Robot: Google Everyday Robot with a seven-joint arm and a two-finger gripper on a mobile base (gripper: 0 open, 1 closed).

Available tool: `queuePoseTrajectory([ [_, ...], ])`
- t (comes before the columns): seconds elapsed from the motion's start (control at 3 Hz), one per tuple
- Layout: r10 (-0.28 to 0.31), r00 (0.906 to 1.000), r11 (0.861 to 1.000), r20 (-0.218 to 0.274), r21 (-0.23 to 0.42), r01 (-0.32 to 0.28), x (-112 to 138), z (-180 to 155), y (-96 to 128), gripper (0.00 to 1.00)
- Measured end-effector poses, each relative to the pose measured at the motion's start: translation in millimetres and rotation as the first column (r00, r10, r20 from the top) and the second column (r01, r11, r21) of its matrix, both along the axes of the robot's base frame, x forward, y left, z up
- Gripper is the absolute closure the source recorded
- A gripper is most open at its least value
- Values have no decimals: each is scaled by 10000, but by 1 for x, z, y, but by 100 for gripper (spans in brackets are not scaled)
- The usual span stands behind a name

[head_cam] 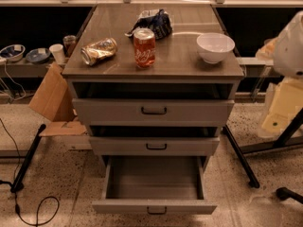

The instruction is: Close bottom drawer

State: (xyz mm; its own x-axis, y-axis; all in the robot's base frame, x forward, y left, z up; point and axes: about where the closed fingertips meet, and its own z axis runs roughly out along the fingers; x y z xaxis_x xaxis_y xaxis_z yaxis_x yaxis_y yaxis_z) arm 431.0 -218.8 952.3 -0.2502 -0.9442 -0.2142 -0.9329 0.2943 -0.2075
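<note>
At the foot of the grey cabinet (pixel 177 63), the bottom drawer (pixel 155 205) stands pulled far out over the speckled floor. Its plain grey box is bare, and its small dark handle (pixel 156 211) sits at the middle of the front panel. You cannot tell whether your gripper is spread or pressed together. A white rounded shell (pixel 293 44) shows at the right edge, and it may be part of the arm.

Bring the gripper low, in front of that panel, and meet it flat near the handle rather than at a corner, so the drawer runs straight and does not rack. Push level and steadily toward the cabinet, staying below the middle drawer (pixel 155 146), which itself sits a little proud. Ease off near the end: a red soda can (pixel 144 48) stands upright on top, near a white bowl (pixel 215 47), and a jolt could topple it.
</note>
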Motion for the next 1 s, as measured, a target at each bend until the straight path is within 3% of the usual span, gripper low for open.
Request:
queuePoseTrajectory([
  [0.33,-440,9936,9981,-1043,383,482,-18,-65,0,0],
  [0.67,-790,9764,9917,-2012,837,975,-39,-132,10,0],
  [1.0,-1232,9416,9738,-3133,1445,1755,-59,-202,30,0],
])
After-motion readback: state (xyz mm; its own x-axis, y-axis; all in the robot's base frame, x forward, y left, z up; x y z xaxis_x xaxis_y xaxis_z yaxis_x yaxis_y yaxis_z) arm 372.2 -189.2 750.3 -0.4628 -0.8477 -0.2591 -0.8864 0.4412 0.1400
